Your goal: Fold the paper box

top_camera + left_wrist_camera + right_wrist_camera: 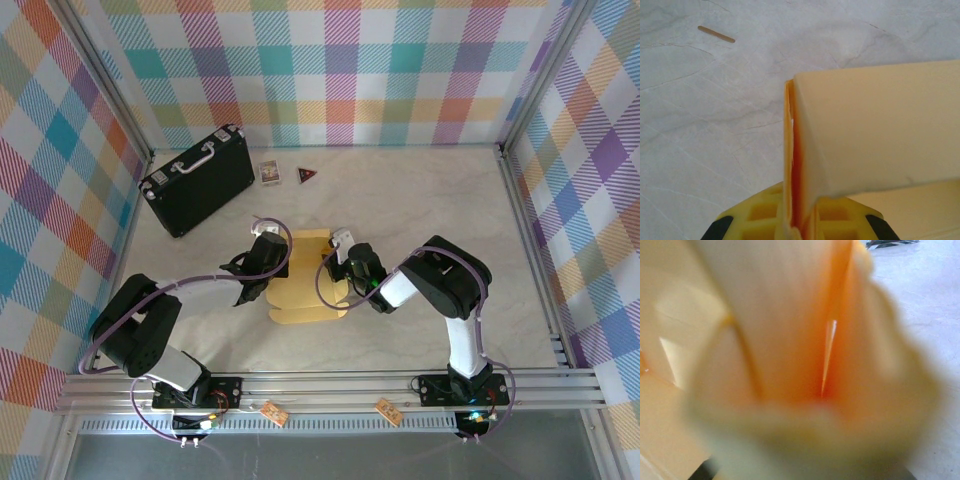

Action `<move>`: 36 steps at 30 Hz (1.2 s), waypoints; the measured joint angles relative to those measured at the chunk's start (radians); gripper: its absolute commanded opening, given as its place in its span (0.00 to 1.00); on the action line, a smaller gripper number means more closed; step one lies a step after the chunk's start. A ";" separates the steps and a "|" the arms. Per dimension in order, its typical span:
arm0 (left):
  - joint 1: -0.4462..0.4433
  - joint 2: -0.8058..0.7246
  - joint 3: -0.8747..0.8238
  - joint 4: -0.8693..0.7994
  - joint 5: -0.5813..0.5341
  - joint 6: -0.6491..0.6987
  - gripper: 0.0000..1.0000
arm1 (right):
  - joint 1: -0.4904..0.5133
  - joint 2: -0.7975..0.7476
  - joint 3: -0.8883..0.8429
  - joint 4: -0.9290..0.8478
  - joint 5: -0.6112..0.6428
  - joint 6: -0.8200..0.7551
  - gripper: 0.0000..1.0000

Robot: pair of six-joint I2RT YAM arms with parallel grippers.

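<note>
Paper box (305, 285) lay at frame centre on the table (430, 210). Left gripper (262, 262) was at its left edge and right gripper (350, 268) at its right edge. Case (197, 180) sat upper left. Card (269, 173) and token (307, 176) lay just right of the case, side by side and apart, behind the box.

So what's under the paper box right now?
The box rests on the table. Nothing pokes out around it, but whatever lies beneath is covered by cardboard. The left end effector pinches a raised flap.
</note>
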 measured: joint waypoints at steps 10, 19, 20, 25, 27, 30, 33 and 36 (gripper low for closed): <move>-0.002 0.000 0.000 0.005 -0.001 0.000 0.00 | 0.000 0.000 0.000 0.007 0.014 0.004 0.21; -0.013 0.000 0.000 0.007 -0.025 0.000 0.00 | 0.007 -0.034 -0.003 -0.048 0.029 0.006 0.48; -0.014 0.000 0.000 0.008 -0.026 0.000 0.00 | 0.007 -0.048 -0.003 -0.062 0.034 0.006 0.48; -0.024 0.000 0.001 0.007 -0.028 0.003 0.00 | 0.007 -0.102 -0.003 -0.098 0.052 0.006 0.48; -0.026 0.000 0.003 0.007 -0.033 0.004 0.00 | 0.007 -0.121 -0.003 -0.118 0.056 0.002 0.46; -0.026 -0.002 0.006 0.006 -0.038 0.005 0.00 | 0.007 -0.149 -0.003 -0.147 0.063 -0.001 0.43; -0.026 -0.008 0.006 0.005 -0.045 0.008 0.00 | 0.007 -0.163 -0.003 -0.159 0.071 -0.010 0.31; -0.030 -0.011 0.008 0.005 -0.045 0.011 0.00 | 0.007 -0.166 -0.003 -0.166 0.072 -0.023 0.17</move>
